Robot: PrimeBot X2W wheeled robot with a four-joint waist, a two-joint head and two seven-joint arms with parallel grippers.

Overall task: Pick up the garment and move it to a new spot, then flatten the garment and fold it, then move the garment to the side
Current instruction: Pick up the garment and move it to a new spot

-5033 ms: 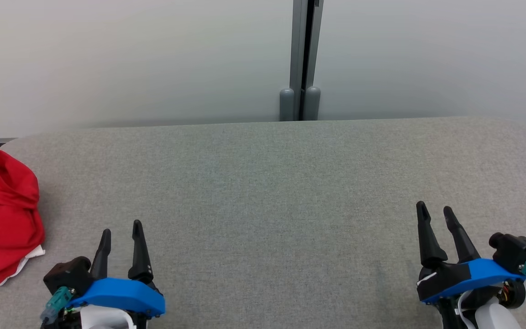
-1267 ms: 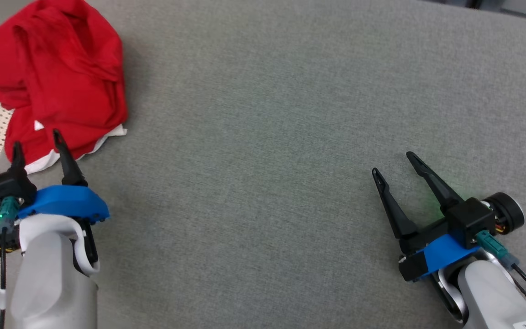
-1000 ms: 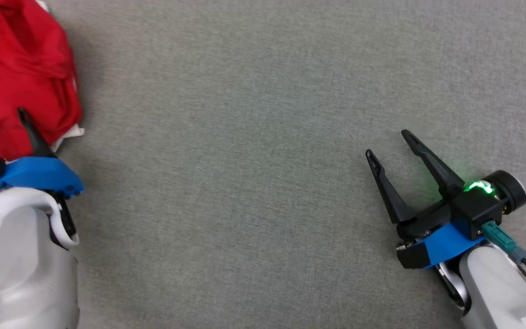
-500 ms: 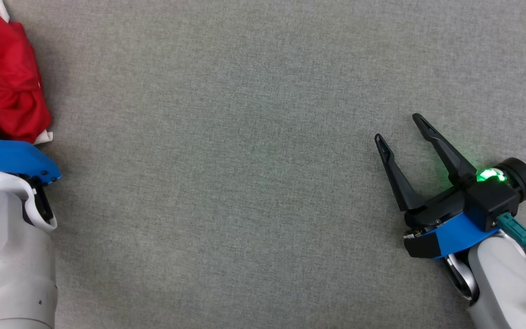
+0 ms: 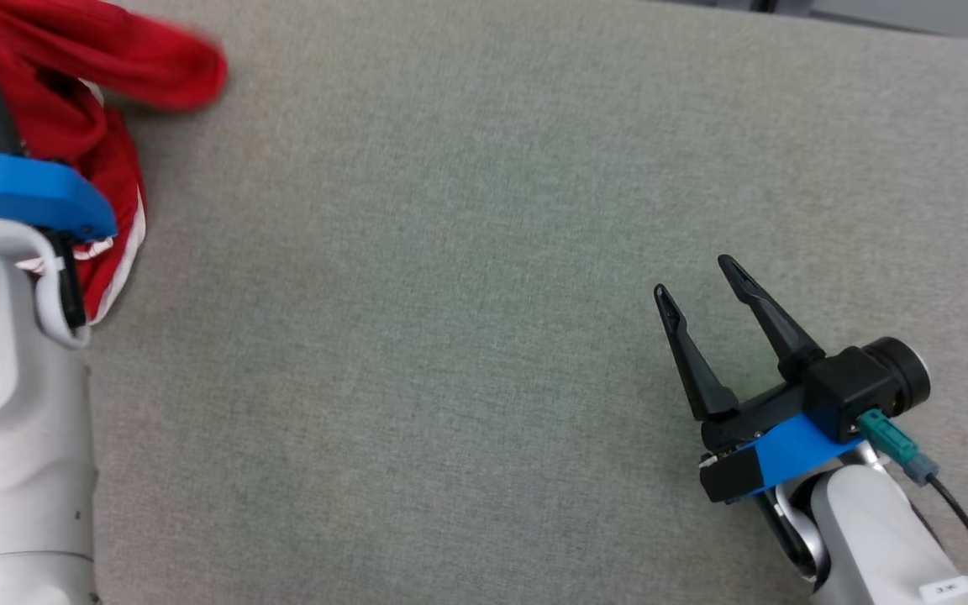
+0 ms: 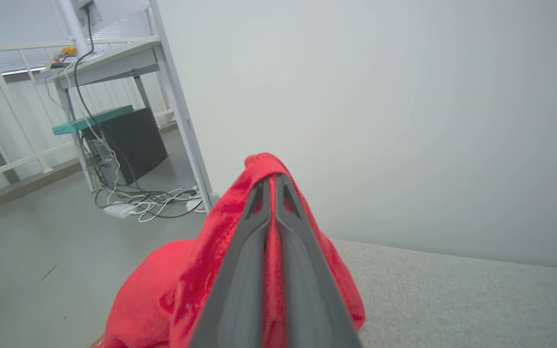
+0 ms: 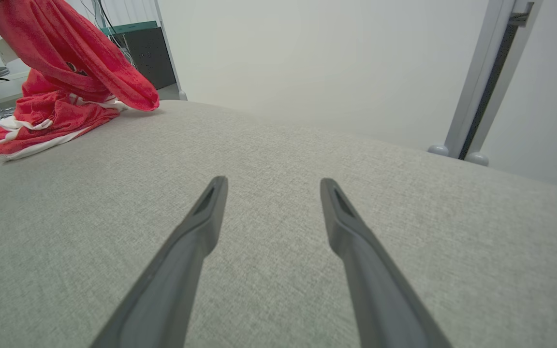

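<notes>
Two grippers before you: left gripper [image 6: 274, 180] pinched shut on the red garment [image 6: 201, 270], one fold lifted, the rest heaped at the table's [image 5: 450, 294] left edge; right gripper [image 5: 692, 276] spread wide, holding nothing, well apart.

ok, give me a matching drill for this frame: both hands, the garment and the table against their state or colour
Things:
1. left hand
2. right hand
3. garment
4. table

States:
A. grey, covered in fabric
B. open, holding nothing, over bare surface
C. shut on red cloth
D. red with white trim, one part held up, the rest lying at the table's left end

Pairs: 1-C, 2-B, 3-D, 4-A
</notes>
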